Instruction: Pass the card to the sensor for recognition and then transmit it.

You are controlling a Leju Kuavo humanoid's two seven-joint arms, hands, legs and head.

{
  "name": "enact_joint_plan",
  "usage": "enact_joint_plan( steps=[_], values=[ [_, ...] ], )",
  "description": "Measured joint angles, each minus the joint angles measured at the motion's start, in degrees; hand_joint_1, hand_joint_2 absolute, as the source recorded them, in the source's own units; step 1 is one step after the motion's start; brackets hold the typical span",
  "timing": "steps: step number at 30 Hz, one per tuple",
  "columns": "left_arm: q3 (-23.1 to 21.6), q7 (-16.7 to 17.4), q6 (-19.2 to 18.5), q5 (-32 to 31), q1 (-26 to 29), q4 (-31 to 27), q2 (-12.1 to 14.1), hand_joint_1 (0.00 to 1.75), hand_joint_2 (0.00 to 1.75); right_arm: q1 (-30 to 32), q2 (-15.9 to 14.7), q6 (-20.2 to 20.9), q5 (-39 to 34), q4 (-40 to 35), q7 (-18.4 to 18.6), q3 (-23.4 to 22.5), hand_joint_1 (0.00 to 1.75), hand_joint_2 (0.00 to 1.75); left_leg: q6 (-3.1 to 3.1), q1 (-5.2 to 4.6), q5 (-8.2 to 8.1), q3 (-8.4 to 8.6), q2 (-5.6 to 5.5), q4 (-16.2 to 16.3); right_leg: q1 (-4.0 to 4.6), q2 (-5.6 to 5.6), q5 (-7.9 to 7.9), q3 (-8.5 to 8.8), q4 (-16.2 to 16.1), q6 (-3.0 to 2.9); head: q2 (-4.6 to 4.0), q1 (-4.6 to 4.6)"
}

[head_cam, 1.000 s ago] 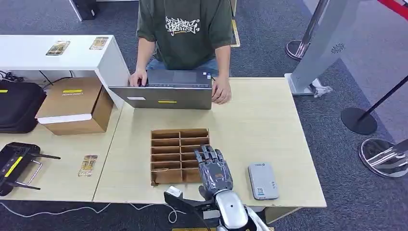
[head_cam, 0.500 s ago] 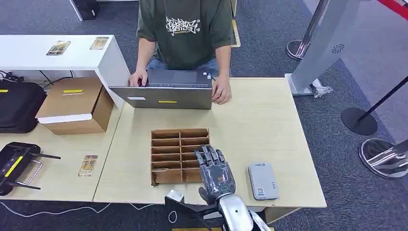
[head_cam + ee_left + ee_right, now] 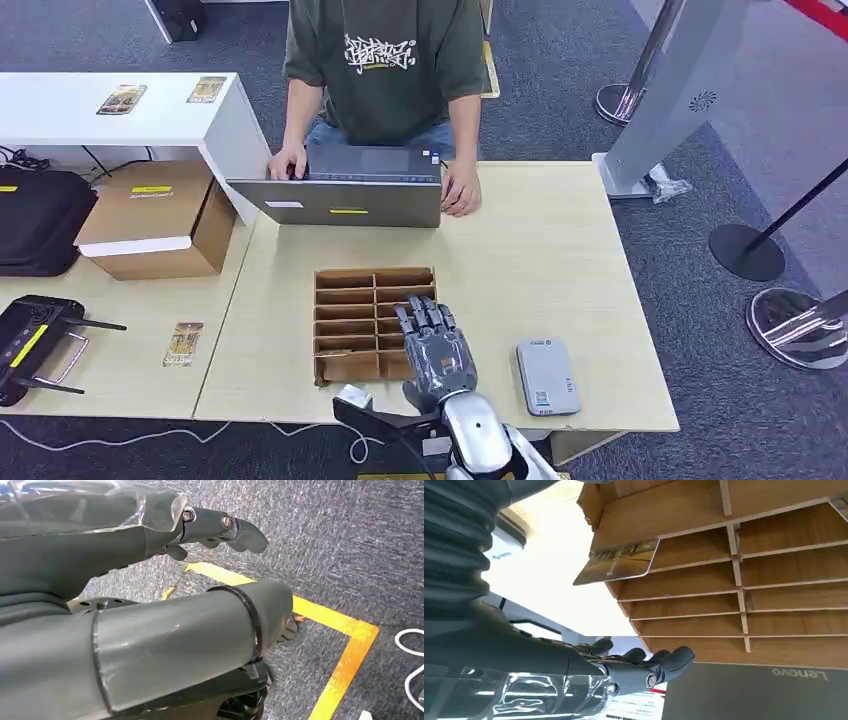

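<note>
On the pale wooden table [image 3: 520,260], the task has barely begun: the right hand [image 3: 435,350] hovers open and empty over the cardboard rack [image 3: 350,300], the card [image 3: 619,562] still slotted there, the grey sensor [image 3: 547,376] untouched beside it.

Grey carpet floor [image 3: 560,90], light wooden table [image 3: 540,250], white counter [image 3: 60,110]

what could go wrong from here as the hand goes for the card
The card pokes out of a narrow slot in the wooden organizer, so the open right hand hovering over it may snag a divider or shove the box. A loose pinch could drop the card before it reaches the grey sensor beside the box.
</note>
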Motion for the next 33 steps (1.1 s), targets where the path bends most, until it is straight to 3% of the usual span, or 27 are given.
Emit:
enact_joint_plan(
  steps=[33],
  values=[
    [-0.48, 0.87, -0.37, -0.63, 0.27, 0.00, 0.13, 0.00, 0.00, 3.68, -3.02, 0.39, 5.60, -2.49, 0.55, -2.93, 0.00, 1.75, 0.00, 0.00, 0.00, 0.01, 0.00, 0.00, 0.00, 0.01, 0.00, -0.01, 0.00, 0.00, 0.00, 0.00]
  ],
)
